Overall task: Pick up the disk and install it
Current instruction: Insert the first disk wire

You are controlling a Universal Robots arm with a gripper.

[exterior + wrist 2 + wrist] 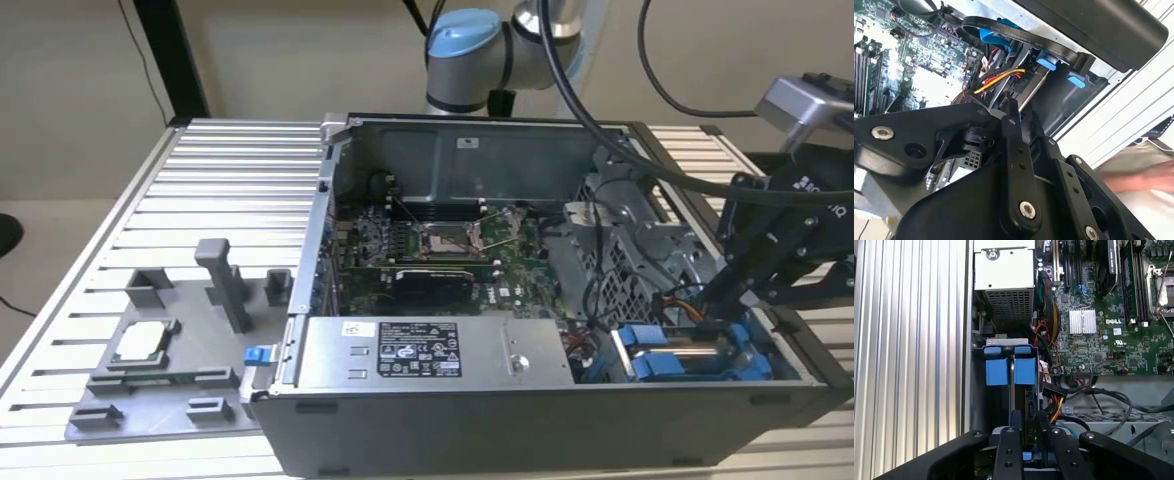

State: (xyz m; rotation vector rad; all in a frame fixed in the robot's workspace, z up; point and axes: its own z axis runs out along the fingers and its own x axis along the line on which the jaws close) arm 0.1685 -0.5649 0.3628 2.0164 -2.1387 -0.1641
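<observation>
We find the claw (1024, 427) open by the disk (1026, 390), seemingly partway into the case's drive bay (694, 355), not yet seated.

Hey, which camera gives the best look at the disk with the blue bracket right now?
The first wrist view: the disk stands edge-on in its bay, blue bracket tabs facing the camera, just past the hand. In the exterior view, the disk sits small in the case's corner. In the second wrist view, the arm covers most of it.
</observation>
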